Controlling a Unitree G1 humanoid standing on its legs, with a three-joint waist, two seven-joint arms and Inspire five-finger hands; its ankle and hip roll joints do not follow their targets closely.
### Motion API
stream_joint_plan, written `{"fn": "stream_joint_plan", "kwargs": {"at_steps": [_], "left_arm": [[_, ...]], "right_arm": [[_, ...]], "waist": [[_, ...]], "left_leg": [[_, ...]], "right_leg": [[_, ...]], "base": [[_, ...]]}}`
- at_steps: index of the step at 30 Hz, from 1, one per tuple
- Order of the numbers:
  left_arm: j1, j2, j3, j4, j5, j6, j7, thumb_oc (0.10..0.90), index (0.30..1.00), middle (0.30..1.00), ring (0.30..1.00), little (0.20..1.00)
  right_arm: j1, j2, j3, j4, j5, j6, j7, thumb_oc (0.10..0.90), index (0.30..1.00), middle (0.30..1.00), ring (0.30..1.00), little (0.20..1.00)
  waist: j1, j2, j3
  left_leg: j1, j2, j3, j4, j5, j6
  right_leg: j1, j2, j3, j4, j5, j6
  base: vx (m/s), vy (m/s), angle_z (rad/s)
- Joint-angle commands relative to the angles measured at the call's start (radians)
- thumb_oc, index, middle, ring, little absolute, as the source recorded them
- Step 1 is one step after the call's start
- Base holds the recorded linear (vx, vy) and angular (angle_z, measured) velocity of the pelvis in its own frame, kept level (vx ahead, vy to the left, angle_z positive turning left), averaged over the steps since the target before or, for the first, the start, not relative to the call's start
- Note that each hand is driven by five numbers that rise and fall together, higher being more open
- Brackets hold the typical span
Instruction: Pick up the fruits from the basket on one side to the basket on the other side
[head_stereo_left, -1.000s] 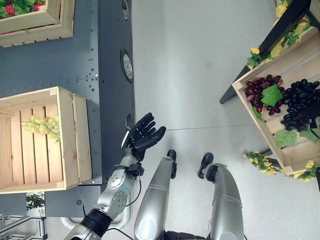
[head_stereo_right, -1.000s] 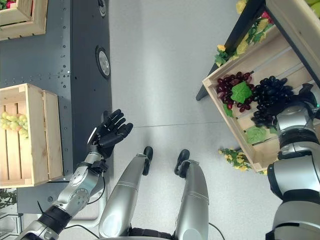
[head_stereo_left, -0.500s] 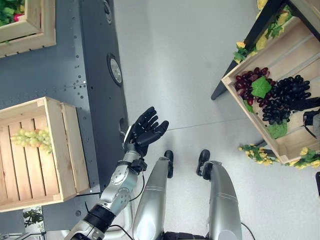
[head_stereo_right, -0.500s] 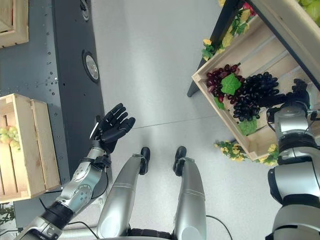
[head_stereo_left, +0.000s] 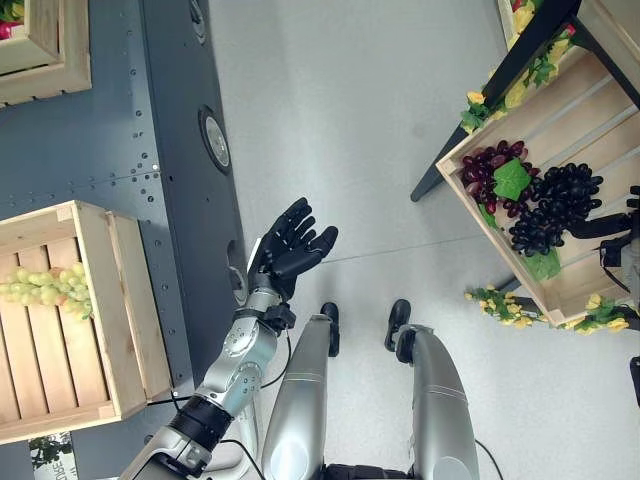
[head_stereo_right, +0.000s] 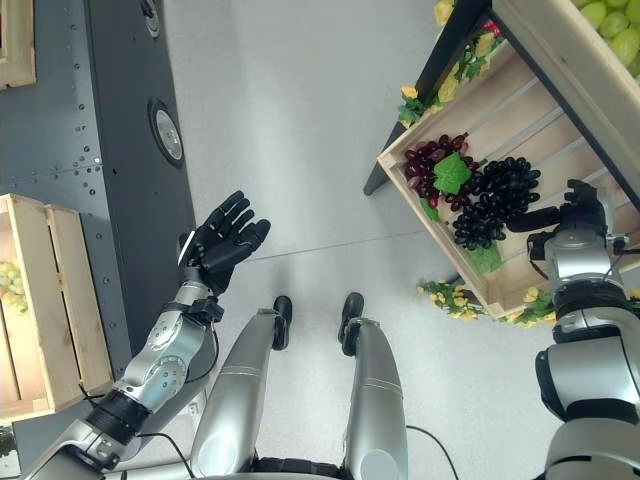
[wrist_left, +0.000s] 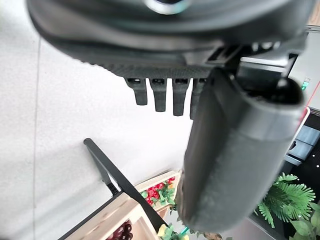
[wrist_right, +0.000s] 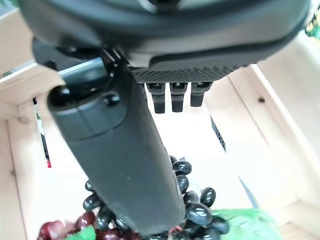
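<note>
Fruit transfer, pick stage, judged early: right-side crate (head_stereo_right: 505, 285), tilted on a dark stand, holds a black grape bunch (head_stereo_right: 492, 203) touching a red grape bunch (head_stereo_right: 430, 162), with a green leaf (head_stereo_right: 452, 172) lying on the red one. Right hand (head_stereo_right: 560, 213) reaches into this crate just beside the black bunch; in its wrist view the fingers (wrist_right: 172, 97) are extended and the thumb lies over the black grapes, nothing clasped. Left-side crate (head_stereo_left: 120, 300), well apart from the right-side crate across the bare floor, holds a green grape bunch (head_stereo_left: 45, 290) on its slats. Left hand (head_stereo_left: 290, 248) is raised between the two crates, fingers spread, empty. Risks, as judged: the thumb may close on loose berries, not the stem, so the bunch slips; the leaf or red bunch may drag along; a push could roll grapes down the tilted slats.
</note>
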Motion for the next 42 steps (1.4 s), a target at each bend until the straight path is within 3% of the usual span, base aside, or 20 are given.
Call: {"fn": "stream_joint_plan", "kwargs": {"at_steps": [1,3,7,16,28,33,38,42], "left_arm": [[0.037,0.039,0.020,-0.139,0.039,-0.064,-0.023,0.800,0.900,0.900,0.900,0.900],[0.041,0.031,0.022,-0.136,0.039,-0.070,-0.029,0.800,0.900,0.900,0.900,0.900],[0.038,0.005,0.031,-0.120,0.041,-0.077,-0.041,0.800,0.900,0.900,0.900,0.900],[0.012,-0.053,0.020,-0.076,0.067,-0.088,-0.030,0.800,0.900,0.900,0.900,0.900],[0.019,-0.106,0.024,-0.013,0.114,-0.102,-0.033,0.800,0.900,0.900,0.900,0.900],[0.061,-0.119,0.034,0.005,0.144,-0.088,-0.033,0.800,0.900,0.900,0.900,0.900],[0.147,-0.142,0.042,0.032,0.193,-0.058,-0.032,0.800,0.900,0.900,0.900,0.900],[0.197,-0.155,0.053,0.032,0.204,-0.048,-0.029,0.800,0.900,0.900,0.900,0.900]], "right_arm": [[-0.085,-0.109,0.033,-0.020,-0.042,-0.039,-0.139,0.800,0.900,0.900,0.900,0.900],[-0.089,-0.093,0.020,-0.064,-0.022,-0.055,-0.187,0.800,0.900,0.900,0.900,0.900],[-0.001,-0.025,-0.045,-0.193,-0.033,-0.153,-0.280,0.800,0.900,0.900,0.900,0.900],[0.186,0.111,-0.110,-0.342,-0.119,-0.273,-0.330,0.800,0.900,0.900,0.900,0.900],[0.377,0.265,-0.074,-0.507,-0.220,-0.362,-0.239,0.800,0.900,0.900,0.900,0.900],[0.488,0.334,-0.067,-0.594,-0.229,-0.397,-0.226,0.800,0.900,0.900,0.900,0.900],[0.689,0.436,-0.096,-0.709,-0.190,-0.462,-0.165,0.800,0.900,0.900,0.900,0.900],[0.762,0.478,-0.091,-0.779,-0.215,-0.468,-0.119,0.800,0.900,0.900,0.900,0.900]], "waist": [[0.009,-0.047,-0.021],[0.007,-0.048,-0.021],[-0.005,-0.054,-0.021],[-0.033,-0.053,-0.027],[-0.061,-0.051,-0.069],[-0.073,-0.050,-0.117],[-0.094,-0.037,-0.209],[-0.104,-0.026,-0.259]], "left_leg": [[0.054,-0.052,0.051,-0.076,-0.050,0.044],[0.067,-0.053,0.052,-0.083,-0.053,0.042],[0.120,-0.050,0.061,-0.109,-0.058,0.041],[0.237,-0.041,0.088,-0.154,-0.063,0.043],[0.411,-0.024,0.117,-0.237,-0.074,0.042],[0.496,-0.027,0.120,-0.321,-0.042,0.037],[0.614,-0.037,0.115,-0.508,0.049,0.023],[0.675,-0.044,0.113,-0.618,0.096,0.013]], "right_leg": [[0.076,0.028,-0.065,0.002,-0.017,-0.071],[0.085,0.030,-0.061,-0.003,-0.021,-0.071],[0.132,0.034,-0.051,-0.022,-0.031,-0.069],[0.240,0.024,-0.039,-0.061,-0.046,-0.061],[0.403,0.007,-0.016,-0.130,-0.058,-0.042],[0.478,-0.001,-0.001,-0.196,-0.045,-0.039],[0.589,-0.006,0.020,-0.367,0.010,-0.029],[0.645,-0.004,0.026,-0.465,0.044,-0.017]], "base": [[-0.05,0.041,-0.08],[-0.03,0.054,-0.06],[0.01,0.062,-0.04],[0.01,0.072,-0.05],[0.02,0.056,-0.08],[0.06,0.002,-0.05],[0.11,-0.011,-0.01],[0.11,-0.019,-0.03]]}}
